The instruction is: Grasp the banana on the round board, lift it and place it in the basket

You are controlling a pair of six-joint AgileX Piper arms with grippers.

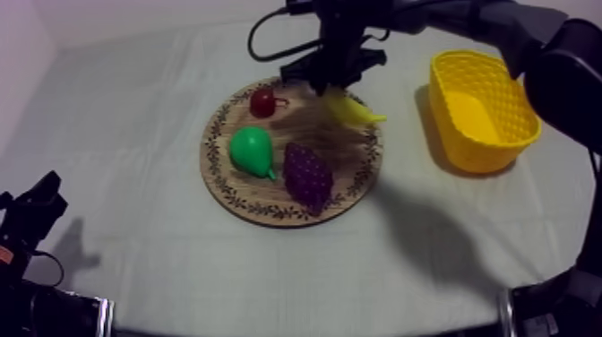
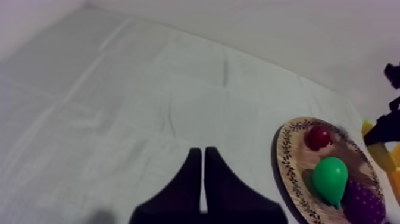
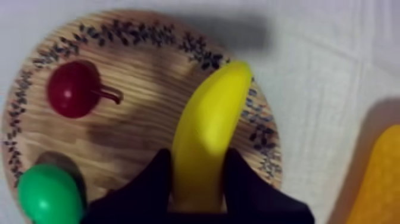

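Right gripper [image 3: 198, 161] pinches banana [image 3: 208, 113] at board's [image 1: 215, 152] 1 o'clock rim; bare cloth [image 1: 403, 157] separates board from basket [image 1: 475, 152]. Left gripper [image 2: 202, 152] pressed together.

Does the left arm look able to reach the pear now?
Probably yes: nothing stands between the left tool and the pear, and the right tool grips the banana beyond it.

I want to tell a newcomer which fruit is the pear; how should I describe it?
Find the round wooden board near the middle of the table, left of the yellow basket in the top view. The pear lies on the board's left half, between the small red fruit and the purple bunch of grapes. It is the only green thing there.
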